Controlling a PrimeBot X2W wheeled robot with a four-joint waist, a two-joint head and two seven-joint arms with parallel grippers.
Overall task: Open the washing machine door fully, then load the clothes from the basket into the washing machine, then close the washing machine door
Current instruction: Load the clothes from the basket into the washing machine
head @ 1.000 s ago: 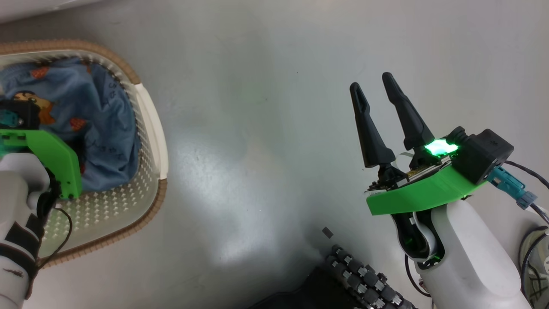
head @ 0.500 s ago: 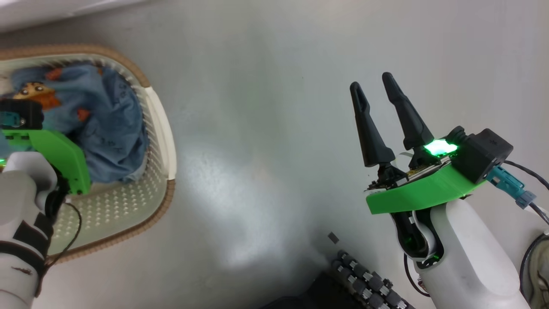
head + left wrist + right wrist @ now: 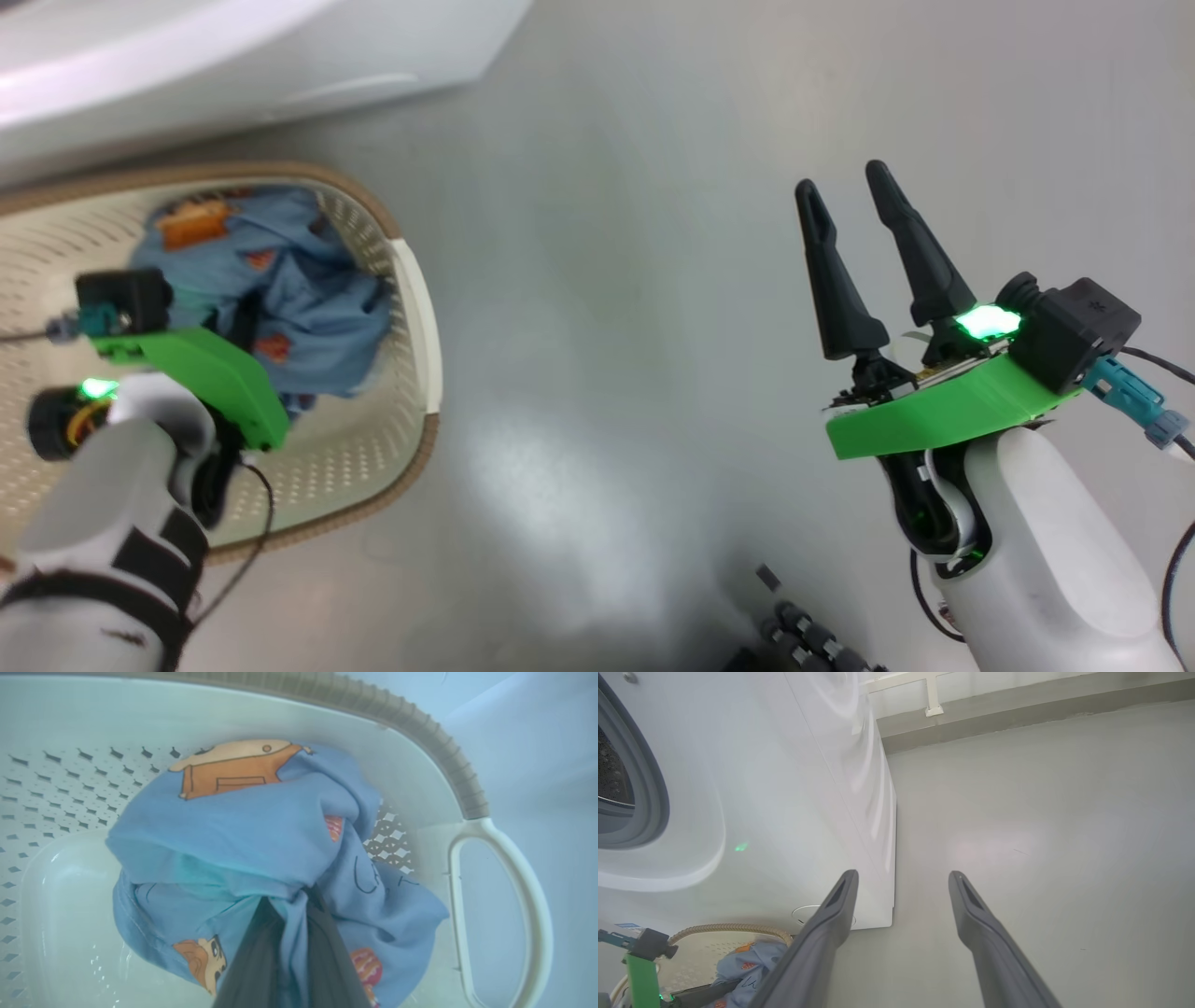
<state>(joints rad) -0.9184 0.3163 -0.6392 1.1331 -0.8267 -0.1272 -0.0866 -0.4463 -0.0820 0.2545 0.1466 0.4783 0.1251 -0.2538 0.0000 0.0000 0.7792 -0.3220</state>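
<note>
inside the basket (image 3: 420, 716), the left gripper (image 3: 292, 901) pinches the clothes (image 3: 243, 830), its tips buried in folds; right gripper (image 3: 843, 187) spread.

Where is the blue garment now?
The garment is at the head view's left, inside the basket, pinched by the left gripper, near the washing machine.

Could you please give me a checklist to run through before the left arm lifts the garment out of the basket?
1. Left gripper shut on the clothes: ok.
2. Grip holds one garment alone: cannot tell, fabric bunched.
3. Clothes free of the basket wall: cannot tell.
4. Right gripper open, empty, away from the basket: ok.
5. Washing machine drum mouth uncovered: ok, grey gasket in sight.
</note>
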